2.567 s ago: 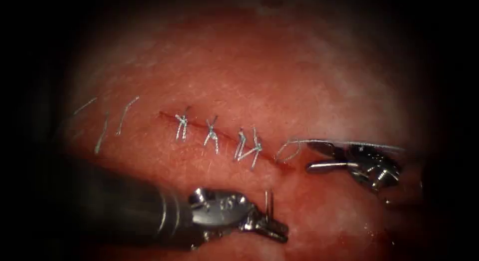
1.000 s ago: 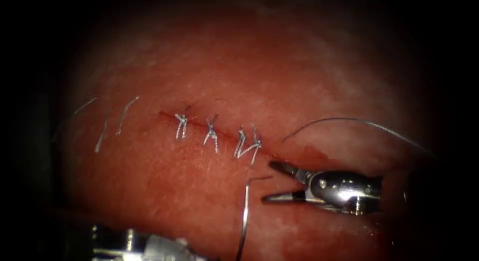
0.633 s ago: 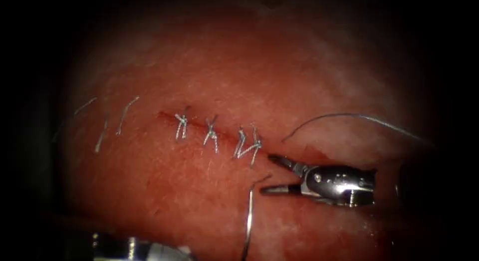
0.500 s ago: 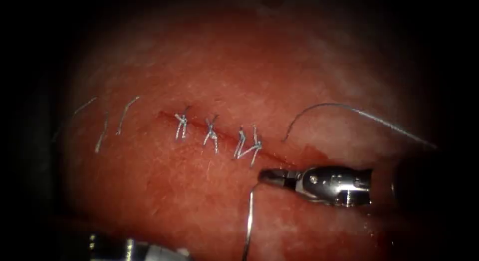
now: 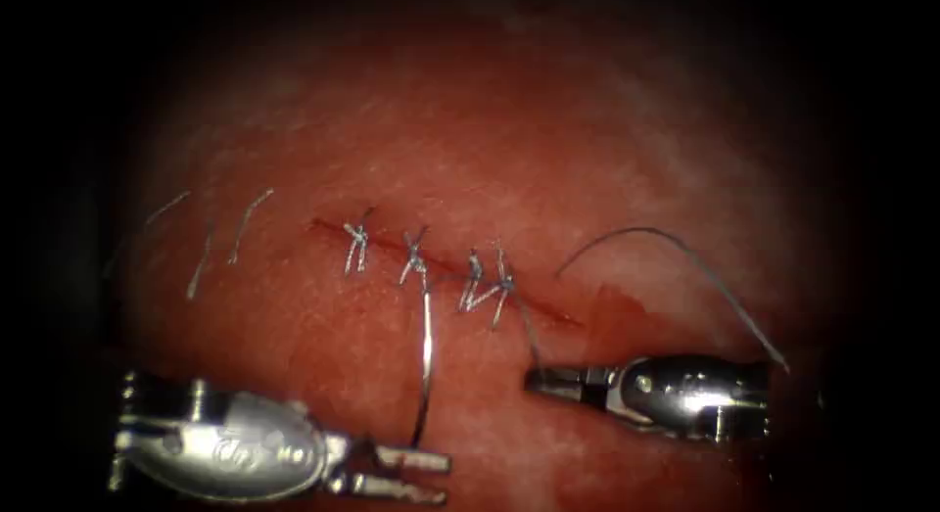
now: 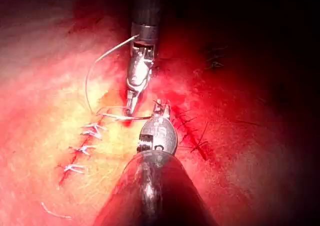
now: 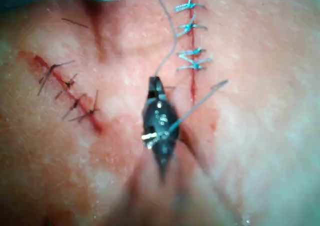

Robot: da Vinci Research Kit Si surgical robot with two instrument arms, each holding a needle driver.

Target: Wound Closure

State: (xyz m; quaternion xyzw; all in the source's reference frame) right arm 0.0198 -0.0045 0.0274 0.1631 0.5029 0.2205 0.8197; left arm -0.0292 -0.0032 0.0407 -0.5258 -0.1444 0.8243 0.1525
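The tissue (image 5: pixel 490 130) carries a slanting cut (image 5: pixel 553 311) closed by several light thread stitches (image 5: pixel 416 262). My left tool (image 5: pixel 446 479), low at the left, is open beside one end of the curved needle (image 5: pixel 427 365). The needle lies outside the tissue and rises toward the stitches. My right tool (image 5: pixel 534 380), below the cut's right end, is shut on the thread (image 5: pixel 529 341). Another length of thread (image 5: pixel 636 230) arcs from the tissue by the cut's right end toward the right tool's shaft. The left wrist view shows the right tool (image 6: pixel 131 108) beside the needle (image 6: pixel 125 117).
Red fluid (image 5: pixel 617 311) wets the tissue at the cut's right end. Cut ends of thread (image 5: pixel 240 223) lie left of the cut. A second cut with dark stitches (image 7: pixel 70 96) runs alongside the right tool (image 7: pixel 155 83).
The right jaws, open earlier, closed on the thread by the needle's upper end. The left tool came up into view and carried the needle leftward.
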